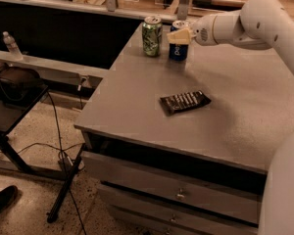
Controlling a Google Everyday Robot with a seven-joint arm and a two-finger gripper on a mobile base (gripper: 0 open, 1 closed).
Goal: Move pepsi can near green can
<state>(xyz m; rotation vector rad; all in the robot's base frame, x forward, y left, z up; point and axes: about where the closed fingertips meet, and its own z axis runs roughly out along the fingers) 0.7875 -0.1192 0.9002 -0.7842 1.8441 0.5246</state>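
The pepsi can [177,52] stands upright on the grey table [235,116], just right of the green can [151,31], with a narrow gap between them. The gripper [179,35] is opening around the pepsi can's upper part. A dark packet [184,102] lies flat, well in front of the green can.

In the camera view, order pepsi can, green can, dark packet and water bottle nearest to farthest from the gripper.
The gripper is at the table's far side.
1. pepsi can: between its fingers.
2. green can: beside it, image-left.
3. dark packet: mid-table, nearer the camera.
4. water bottle: off the table, far image-left.
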